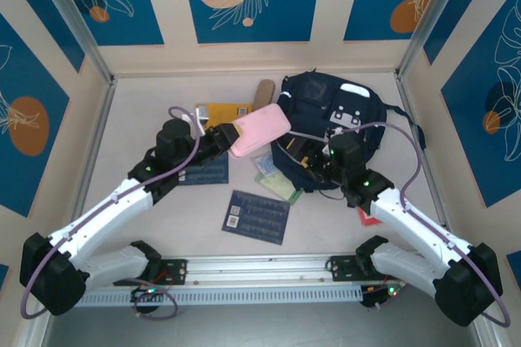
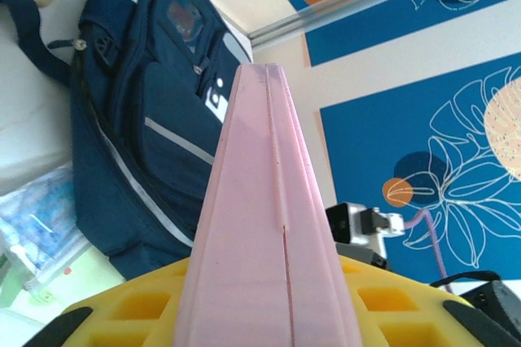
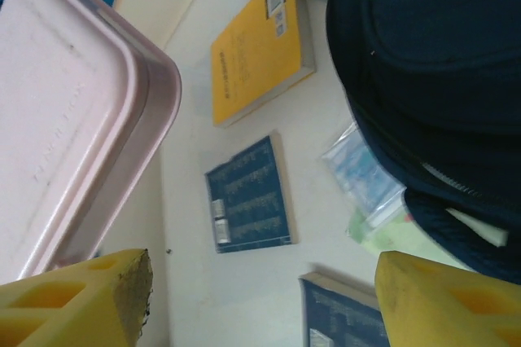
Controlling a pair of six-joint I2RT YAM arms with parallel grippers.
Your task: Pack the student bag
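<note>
My left gripper (image 1: 225,138) is clamped on a flat pink case (image 1: 260,129). My yellow fingers (image 2: 122,308) press its two broad faces, and the case sticks out past them, lifted off the table (image 1: 163,229). Its far end reaches the left edge of the student bag (image 1: 326,111).

My right gripper (image 3: 260,302) stands wide apart, with nothing between the fingertips. It hovers at the near edge of the bag, just right of the pink case.

The bag lies on the table, right of centre and toward the far wall, with its front pockets and white stripes facing up. I cannot tell whether its main compartment is unzipped.

A clear packet (image 1: 267,164) and a pale green sheet (image 1: 283,190) lie against the bag's near-left edge. A yellow book (image 1: 218,111) lies flat beyond my left gripper, with a tan roll (image 1: 264,93) just beside the bag's far-left corner. One dark blue booklet (image 1: 256,217) lies near the table's middle. Another blue booklet (image 1: 203,173) sits partly under my left arm.
</note>
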